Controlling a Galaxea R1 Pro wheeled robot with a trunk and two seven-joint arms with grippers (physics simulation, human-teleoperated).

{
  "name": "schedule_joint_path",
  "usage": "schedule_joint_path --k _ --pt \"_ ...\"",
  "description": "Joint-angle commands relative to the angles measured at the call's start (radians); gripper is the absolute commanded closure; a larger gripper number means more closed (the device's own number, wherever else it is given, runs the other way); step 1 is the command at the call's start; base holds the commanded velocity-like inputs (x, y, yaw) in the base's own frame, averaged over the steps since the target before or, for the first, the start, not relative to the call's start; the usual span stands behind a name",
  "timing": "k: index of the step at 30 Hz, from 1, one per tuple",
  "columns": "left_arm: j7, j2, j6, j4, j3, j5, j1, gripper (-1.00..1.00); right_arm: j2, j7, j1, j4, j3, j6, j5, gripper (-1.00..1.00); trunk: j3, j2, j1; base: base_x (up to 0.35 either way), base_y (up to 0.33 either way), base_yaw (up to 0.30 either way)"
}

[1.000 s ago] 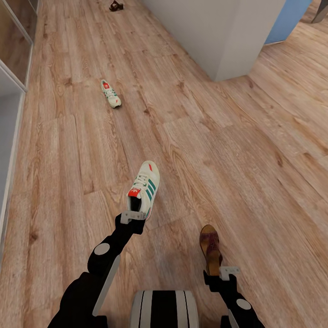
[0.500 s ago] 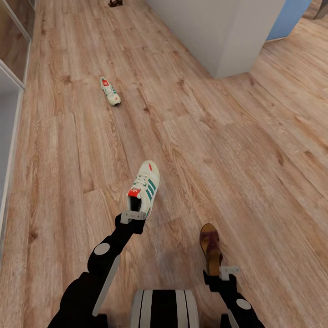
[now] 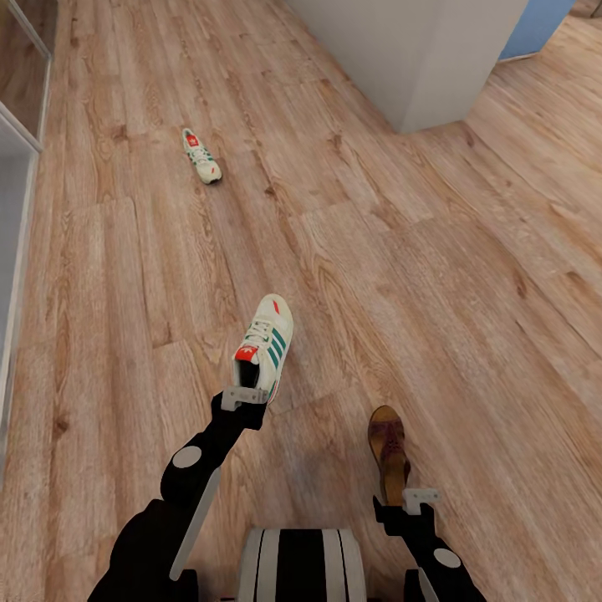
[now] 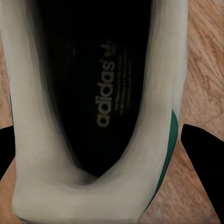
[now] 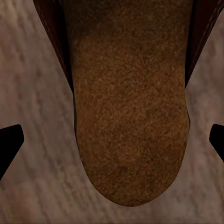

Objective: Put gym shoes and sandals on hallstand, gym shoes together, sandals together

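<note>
My left gripper (image 3: 248, 396) is shut on the heel of a white gym shoe (image 3: 266, 341) with green stripes, held above the corridor floor (image 3: 435, 276). In the left wrist view the shoe's dark insole (image 4: 105, 88) lies between the black fingertips (image 4: 205, 158). My right gripper (image 3: 405, 500) is open around the heel of a brown sandal (image 3: 388, 447). Its tan footbed (image 5: 128, 107) shows in the right wrist view. A second gym shoe (image 3: 201, 155) lies on the floor far ahead to the left. The hallstand is out of view.
A white wall corner (image 3: 418, 50) juts in at the upper right, with a blue panel (image 3: 535, 25) behind it. A glass partition with a pale frame (image 3: 17, 134) runs along the left side. Open wood floor stretches ahead.
The whole view has shifted: the far gym shoe sits a little higher in the picture, and a dark sandal at the top edge has passed out of frame. The left gripper holds as before.
</note>
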Motion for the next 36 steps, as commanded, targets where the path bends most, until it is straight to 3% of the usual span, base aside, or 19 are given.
schedule_joint_path --k 1,11,36 --pt "0.000 0.000 0.005 -0.001 0.000 0.001 0.000 1.00 0.000 0.001 0.000 -0.001 0.000 0.002 0.000 -1.00 -0.004 0.000 0.000 0.000 0.000 0.003" --pt "0.000 0.000 0.005 -0.001 0.000 0.000 0.000 1.00 0.000 0.001 0.000 0.000 0.000 0.007 -0.003 -1.00 -0.038 -0.002 0.003 0.000 0.000 0.000" --pt "0.000 0.000 0.005 -0.001 0.000 0.001 0.000 1.00 0.000 0.000 0.000 0.000 -0.006 0.008 -0.005 -1.00 -0.052 -0.002 0.004 0.000 0.000 0.000"
